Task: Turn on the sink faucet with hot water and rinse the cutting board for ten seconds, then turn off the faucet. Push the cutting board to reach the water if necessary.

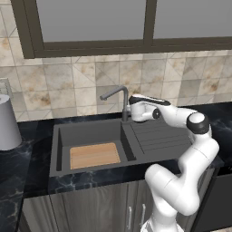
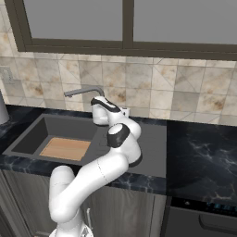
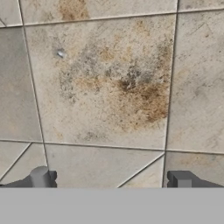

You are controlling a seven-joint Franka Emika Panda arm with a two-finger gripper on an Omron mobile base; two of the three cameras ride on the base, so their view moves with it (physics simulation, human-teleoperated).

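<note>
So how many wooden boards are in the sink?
1. The flat light-tan wooden cutting board lies on the floor of the dark grey rectangular sink basin, toward its front, left of the ribbed drainboard. No other shows.

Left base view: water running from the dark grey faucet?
No, no stream falls from the slim dark grey metal faucet spout.

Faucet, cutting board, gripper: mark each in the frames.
sink faucet [image 1: 123,102]: left base view, on the upright post.
cutting board [image 1: 94,155]: left base view, middle of the board's top face, lying in the sink basin.
gripper [image 3: 111,180]: hand view, midway between the two dark fingertips, open, facing wall tile.
</note>
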